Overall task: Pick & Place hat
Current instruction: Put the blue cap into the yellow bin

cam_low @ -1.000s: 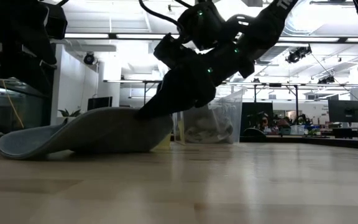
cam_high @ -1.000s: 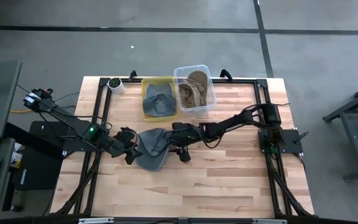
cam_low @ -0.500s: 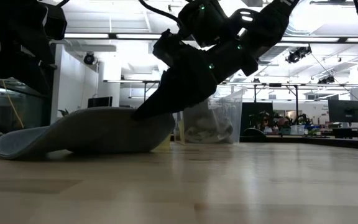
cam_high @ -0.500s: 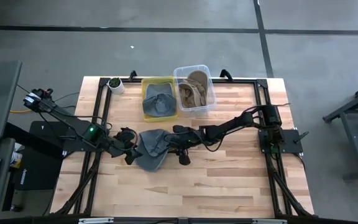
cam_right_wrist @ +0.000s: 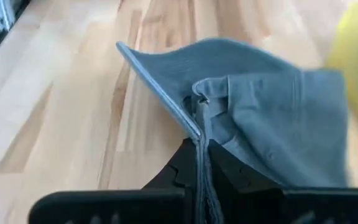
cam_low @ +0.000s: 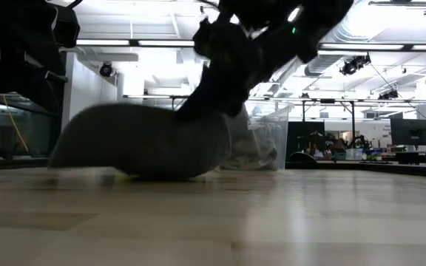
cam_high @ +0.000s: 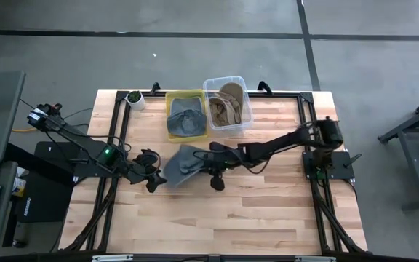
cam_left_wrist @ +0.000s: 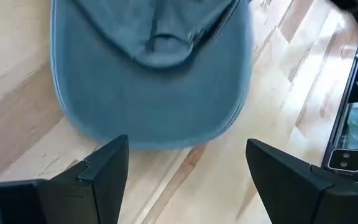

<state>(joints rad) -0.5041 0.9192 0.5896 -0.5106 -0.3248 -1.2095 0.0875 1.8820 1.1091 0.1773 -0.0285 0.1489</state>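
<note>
A pale wooden counter (cam_high: 268,204) stands on a grey floor, and across it at counter height we see a bright open workshop with ceiling lights and monitors. At the counter's far edge sit a yellow bin (cam_high: 186,115) holding a grey cap and, just beside it, a clear bin (cam_high: 227,102) with tan caps; a small potted plant (cam_high: 134,98) stands near the far left corner.

The grey hat (cam_high: 182,164) is being lifted near the middle of the counter, between the two arms. The right gripper (cam_high: 208,161) reaches across from the right side and has its jaws pressed together on the hat's cloth — in the right wrist view we see the fabric (cam_right_wrist: 253,118) pinched into a fold right at the dark fingers. In the low view the hat (cam_low: 143,140) is bunched into a hump, its underside coming clear of the wood.

The left gripper (cam_high: 151,173) waits just beside the hat on its left, jaws spread — the left wrist view shows the brim (cam_left_wrist: 151,93) lying apart from both fingers (cam_left_wrist: 98,171).
</note>
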